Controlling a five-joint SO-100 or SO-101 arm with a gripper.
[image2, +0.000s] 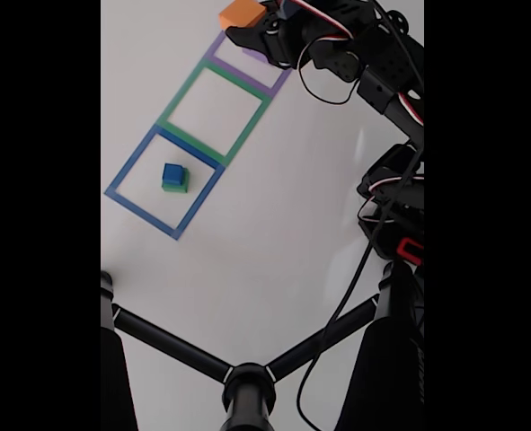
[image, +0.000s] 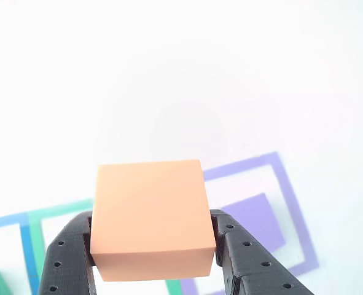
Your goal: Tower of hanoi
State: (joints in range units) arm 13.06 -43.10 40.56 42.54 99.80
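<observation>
So my tool (image: 153, 255) is clamped on the orange block (image: 150, 215), one black finger (image: 67, 258) pressed on each side of it in the other view. The block is held up off the white tabletop (image: 181, 80), top face pretty much level.

Under it and off to the right in that view sits the purple block (image: 255, 221), lying flat inside the purple taped outline (image: 292, 196). The green taped outline (image: 58, 212) is next over to the left, then a bit of the blue taped outline (image: 9, 220) at the left edge. Down in the bottom left corner of that picture I can just see a corner of something blue on green, too cropped to say more.

From the fixed view, the tool (image2: 247, 25) and orange block (image2: 240, 13) are up at the far edge of the tabletop, over the purple outline (image2: 247, 65). The three outlines run in a diagonal row, touching each other: purple, green (image2: 213, 106), blue (image2: 164, 184). Blue block (image2: 173, 172) is stacked on the green block (image2: 175, 187) inside the blue outline, well apart from the tool. A black tripod (image2: 247, 382) stands at the near edge.
</observation>
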